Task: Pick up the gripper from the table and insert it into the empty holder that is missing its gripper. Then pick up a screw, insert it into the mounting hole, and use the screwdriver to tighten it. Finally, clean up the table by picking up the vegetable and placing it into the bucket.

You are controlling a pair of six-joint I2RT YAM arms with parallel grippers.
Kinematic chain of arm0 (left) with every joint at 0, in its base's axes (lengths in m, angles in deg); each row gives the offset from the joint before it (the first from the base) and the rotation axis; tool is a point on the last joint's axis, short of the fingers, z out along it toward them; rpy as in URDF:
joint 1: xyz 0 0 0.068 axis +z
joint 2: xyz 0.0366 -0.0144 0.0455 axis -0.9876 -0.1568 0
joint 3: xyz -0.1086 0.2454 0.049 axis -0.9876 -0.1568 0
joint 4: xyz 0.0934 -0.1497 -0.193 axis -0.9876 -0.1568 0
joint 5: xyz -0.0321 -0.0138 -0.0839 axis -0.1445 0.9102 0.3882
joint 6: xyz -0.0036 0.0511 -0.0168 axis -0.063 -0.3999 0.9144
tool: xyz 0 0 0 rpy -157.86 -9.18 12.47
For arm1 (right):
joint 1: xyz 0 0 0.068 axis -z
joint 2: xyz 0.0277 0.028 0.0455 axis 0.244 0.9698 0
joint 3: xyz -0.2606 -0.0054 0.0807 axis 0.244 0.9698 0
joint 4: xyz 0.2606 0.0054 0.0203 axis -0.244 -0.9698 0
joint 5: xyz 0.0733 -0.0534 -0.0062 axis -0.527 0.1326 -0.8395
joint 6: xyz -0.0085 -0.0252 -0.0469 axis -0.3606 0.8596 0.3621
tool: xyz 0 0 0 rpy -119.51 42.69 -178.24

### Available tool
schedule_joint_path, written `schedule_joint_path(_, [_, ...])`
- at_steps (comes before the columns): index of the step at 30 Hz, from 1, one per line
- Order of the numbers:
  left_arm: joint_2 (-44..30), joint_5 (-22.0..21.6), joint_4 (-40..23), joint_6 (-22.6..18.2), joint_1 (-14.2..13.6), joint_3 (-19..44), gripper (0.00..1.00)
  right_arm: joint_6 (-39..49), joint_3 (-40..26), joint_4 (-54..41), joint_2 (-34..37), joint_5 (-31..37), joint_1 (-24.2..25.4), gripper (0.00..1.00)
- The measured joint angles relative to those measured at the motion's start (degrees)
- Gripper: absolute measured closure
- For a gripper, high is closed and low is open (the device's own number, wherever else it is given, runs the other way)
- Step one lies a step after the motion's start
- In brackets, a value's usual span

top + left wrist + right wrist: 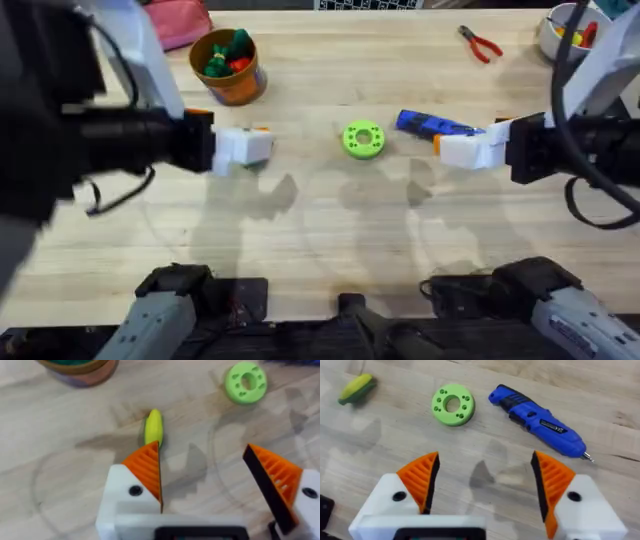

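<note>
Step in hand, by judgement: the clean-up. The left tool (pixel 202 477) hangs released, jaws wide, above the table (pixel 320 240), with the vegetable (pixel 154 427) lying flat just beyond its near pad. The bucket (pixel 228 68) stands at about 12 o'clock of that tool, already holding green and red toys. The right tool (pixel 485 482) is likewise released; the screwdriver (pixel 538 420) lies at its 1 o'clock, beside a green ring (pixel 453 404). Next move calls for advancing the left tool to straddle the vegetable, then clenching.

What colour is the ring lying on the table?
Bright green ring, clearest in the right wrist view.
</note>
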Motion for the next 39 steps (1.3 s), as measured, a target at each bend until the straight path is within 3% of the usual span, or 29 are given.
schedule_joint_path(5, [-10.4, -5.7, -8.4, -1.5, -0.2, 10.8, 0.015, -0.3, 0.0, 0.2, 0.0, 0.0, 0.0, 0.010])
schedule_joint_path(9, [-14.7, -9.8, -10.6, -2.4, -1.1, 16.2, 0.016, -0.3, 0.0, 0.2, 0.0, 0.0, 0.0, 0.010])
schedule_joint_path(22, [-21.7, -11.5, -10.9, -2.8, -1.8, 17.1, 0.015, -0.3, 0.0, 0.2, 0.0, 0.0, 0.0, 0.008])
schedule_joint_path(25, [-23.7, -14.5, -11.8, -2.3, -4.0, 17.1, 0.015, -0.3, 0.0, 0.2, 0.0, 0.0, 0.0, 0.010])
schedule_joint_path(32, [-32.9, -22.6, -10.9, 2.3, -13.5, 17.1, 0.014, -0.3, 0.0, 0.2, 0.0, 0.0, 0.0, 0.009])
schedule_joint_path(39, [-43.5, -24.8, -4.1, 6.4, -14.1, 15.8, 0.013, -0.3, 0.0, 0.2, 0.0, 0.0, 0.0, 0.010])
